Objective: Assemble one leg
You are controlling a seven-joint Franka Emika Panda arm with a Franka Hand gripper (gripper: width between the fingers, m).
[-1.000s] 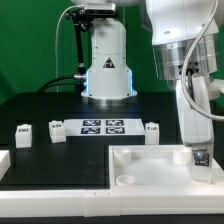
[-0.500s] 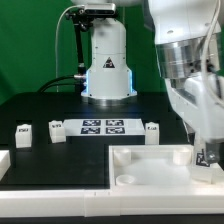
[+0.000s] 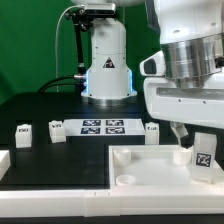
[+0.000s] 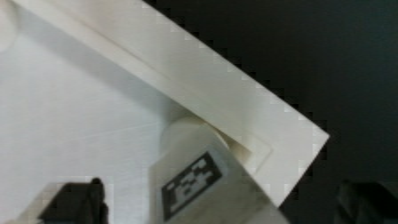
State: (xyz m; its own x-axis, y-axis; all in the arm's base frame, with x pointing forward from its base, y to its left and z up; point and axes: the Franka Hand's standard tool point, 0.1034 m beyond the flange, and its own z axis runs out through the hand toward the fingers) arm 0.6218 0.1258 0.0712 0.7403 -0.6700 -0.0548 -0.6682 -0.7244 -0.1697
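Note:
One leg point(image 3: 203, 154), a small white block with a black-and-white tag facing the camera, stands on the white panel point(image 3: 140, 170) at the panel's near corner, on the exterior view's right. My gripper point(image 3: 197, 134) hangs just above it, open. In the wrist view the leg point(image 4: 199, 178) sits between the two dark fingertips point(image 4: 73, 203), with a gap on each side, close to the panel's raised rim point(image 4: 214, 75). Nothing is held.
Three more small white legs stand on the black table: two on the exterior view's left point(image 3: 22, 135) point(image 3: 56, 131) and one nearer the middle point(image 3: 151, 131). The marker board point(image 3: 104, 126) lies between them. The robot's base point(image 3: 107, 60) rises behind.
The gripper was shut on the leg low at the panel's corner. It has opened and let the leg go; the leg stays on the panel.

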